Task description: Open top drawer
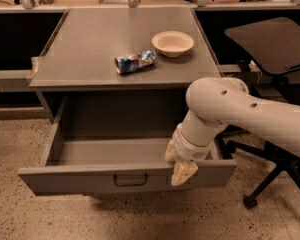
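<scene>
Your view looks down on a grey metal table (90, 54) on a speckled floor (35, 219). The top drawer (80, 181) stands pulled well out from under the tabletop towards you. Its plain grey inside is in full view and holds nothing that you can see. A small dark loop handle (130, 179) sits at the centre of the drawer's front panel.

Your white arm (240, 111) reaches in from the right and bends down to the drawer's front right part. The gripper (177, 164) sits at the top edge of the front panel, to the right of the handle and not on it. Its tan fingers (184, 172) straddle that edge: one lies just inside the drawer, and the other hangs over the outer face. They are partly open, not clamped onto the panel between them.

On the tabletop, a pale, shallow bowl (173, 43) stands near the back right. A crumpled blue and silver packet (135, 61) lies just beside it, to the left and nearer you. A dark office chair (270, 44) stands to the right of the table, behind the arm.
</scene>
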`<state>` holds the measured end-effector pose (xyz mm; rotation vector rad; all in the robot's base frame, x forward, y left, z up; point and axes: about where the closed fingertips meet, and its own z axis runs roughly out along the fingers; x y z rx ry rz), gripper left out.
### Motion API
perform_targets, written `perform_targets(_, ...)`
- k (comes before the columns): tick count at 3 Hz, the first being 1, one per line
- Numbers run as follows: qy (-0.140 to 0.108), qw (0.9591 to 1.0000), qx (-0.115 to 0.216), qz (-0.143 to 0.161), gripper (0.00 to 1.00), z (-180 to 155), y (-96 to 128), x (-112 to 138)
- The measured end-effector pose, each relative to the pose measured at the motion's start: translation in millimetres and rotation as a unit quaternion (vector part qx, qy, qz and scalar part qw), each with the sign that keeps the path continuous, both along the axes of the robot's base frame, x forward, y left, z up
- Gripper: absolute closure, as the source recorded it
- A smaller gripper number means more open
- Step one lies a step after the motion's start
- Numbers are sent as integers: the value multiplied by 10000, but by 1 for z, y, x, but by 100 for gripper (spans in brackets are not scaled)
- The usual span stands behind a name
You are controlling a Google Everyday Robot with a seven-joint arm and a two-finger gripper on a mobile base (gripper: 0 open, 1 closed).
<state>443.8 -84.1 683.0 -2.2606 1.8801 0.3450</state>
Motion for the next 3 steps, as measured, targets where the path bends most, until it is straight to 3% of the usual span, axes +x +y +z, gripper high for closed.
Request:
perform_targets(1,16,9999,-32,111,44,27,4,-37)
perform_targets(2,-279,9994,12,211,25,52,9,-45)
perform_targets(3,-737,9965,386,29,0,78,0,-33)
